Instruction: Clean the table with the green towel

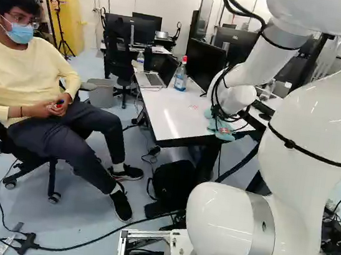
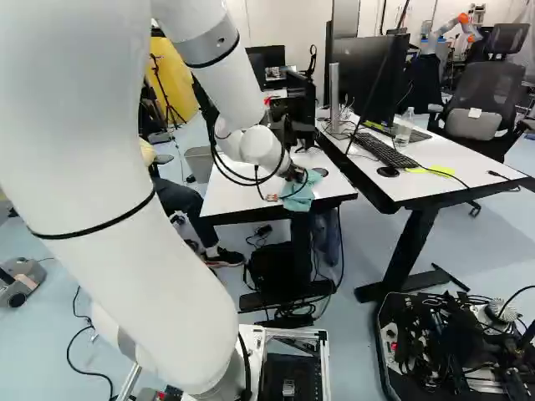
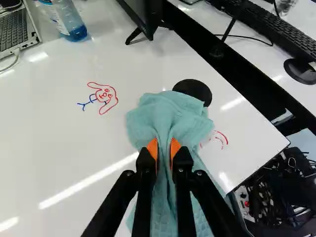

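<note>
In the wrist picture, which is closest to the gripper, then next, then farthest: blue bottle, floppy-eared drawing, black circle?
1. Black circle, ahead, peeking out past the towel.
2. Floppy-eared drawing, off to the towel's side.
3. Blue bottle, beyond the drawing.

Beside the hand (image 2: 295, 175), room to pass runs across the white surface (image 3: 49, 123) towards the laptop (image 3: 12, 34), over a flat drawing (image 3: 105, 94). A bottle (image 3: 69, 19) stands near the laptop. A monitor (image 1: 204, 63) rises beyond the flat black disc (image 3: 195, 89). A dark gap separates off a second surface (image 2: 435, 185) bearing a keyboard (image 3: 266, 29).
</note>
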Available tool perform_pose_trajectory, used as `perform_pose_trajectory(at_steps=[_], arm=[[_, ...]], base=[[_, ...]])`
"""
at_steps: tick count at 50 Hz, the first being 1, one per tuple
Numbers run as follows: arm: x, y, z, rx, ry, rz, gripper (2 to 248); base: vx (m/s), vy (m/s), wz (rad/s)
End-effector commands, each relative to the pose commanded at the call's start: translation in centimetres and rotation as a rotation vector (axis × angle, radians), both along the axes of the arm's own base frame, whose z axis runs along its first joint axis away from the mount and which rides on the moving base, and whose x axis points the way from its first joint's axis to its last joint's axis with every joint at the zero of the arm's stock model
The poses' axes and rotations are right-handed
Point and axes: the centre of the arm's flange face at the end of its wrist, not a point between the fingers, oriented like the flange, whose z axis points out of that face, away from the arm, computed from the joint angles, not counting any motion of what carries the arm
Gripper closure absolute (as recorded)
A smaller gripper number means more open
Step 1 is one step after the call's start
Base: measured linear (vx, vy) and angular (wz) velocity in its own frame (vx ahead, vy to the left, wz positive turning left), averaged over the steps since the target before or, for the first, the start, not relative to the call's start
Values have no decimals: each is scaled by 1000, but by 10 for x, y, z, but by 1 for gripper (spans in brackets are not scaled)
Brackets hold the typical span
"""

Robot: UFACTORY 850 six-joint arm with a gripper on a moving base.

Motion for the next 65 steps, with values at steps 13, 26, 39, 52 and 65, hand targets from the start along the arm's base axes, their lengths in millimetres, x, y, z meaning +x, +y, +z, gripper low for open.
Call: perform_pose_trajectory(at_steps=[13,26,39,52,65], arm=[[-5,4,8,-5,-17,6,200],[-24,22,21,-5,-36,28,200],[-55,41,30,10,-25,41,200],[-72,47,39,23,-17,35,200],[-74,48,40,25,-18,34,200]], base=[[0,0,0],[0,0,0],[0,0,0],[0,0,0],[0,0,0]])
